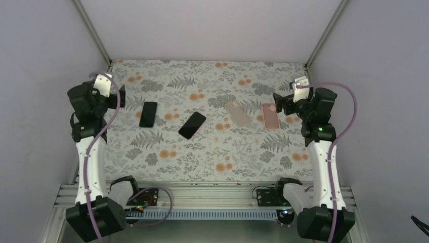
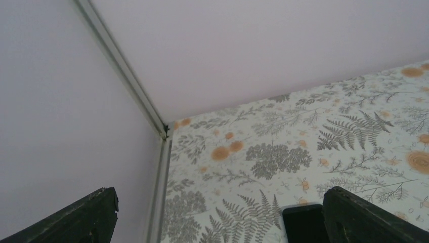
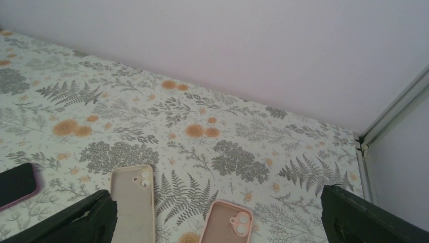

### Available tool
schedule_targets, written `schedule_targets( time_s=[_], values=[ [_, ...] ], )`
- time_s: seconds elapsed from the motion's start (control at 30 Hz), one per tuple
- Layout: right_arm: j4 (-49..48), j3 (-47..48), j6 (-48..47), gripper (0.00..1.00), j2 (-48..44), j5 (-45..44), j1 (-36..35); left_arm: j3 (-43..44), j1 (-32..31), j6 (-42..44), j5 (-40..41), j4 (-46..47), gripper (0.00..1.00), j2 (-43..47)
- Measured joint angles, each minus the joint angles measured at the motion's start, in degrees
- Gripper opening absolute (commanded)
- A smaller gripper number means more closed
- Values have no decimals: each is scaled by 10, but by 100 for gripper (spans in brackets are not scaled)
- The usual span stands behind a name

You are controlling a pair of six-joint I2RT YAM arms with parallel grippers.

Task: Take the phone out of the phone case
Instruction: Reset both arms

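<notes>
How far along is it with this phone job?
Looks mostly done: the beige case and the pink case lie empty, and two black phones lie apart from them. Nothing is in hand; the left gripper and right gripper hang open over the table. Possibly left: the middle phone shows a pinkish rim, perhaps a case.

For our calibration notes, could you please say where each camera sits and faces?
Top external: above, behind the bases, looking down on the floral table; left arm and right arm show.
Left wrist: on the left arm, facing the far-left corner; open jaws, a black phone between.
Right wrist: on the right arm, facing the far-right corner; open jaws flank beige case and pink case.
Top and right wrist share both cases.
</notes>
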State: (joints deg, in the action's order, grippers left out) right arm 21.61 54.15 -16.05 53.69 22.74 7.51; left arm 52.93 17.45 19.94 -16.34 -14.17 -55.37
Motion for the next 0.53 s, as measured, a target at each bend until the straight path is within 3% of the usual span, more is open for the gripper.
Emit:
schedule_targets(
  time_s=[0.2,0.53],
  values=[
    [-16,-12,13,100,3,-20,0,-51,16,-17,-5,22,100,16],
    [-43,-24,15,100,-18,-91,0,-65,26,-37,-49,27,100,12]
  ],
)
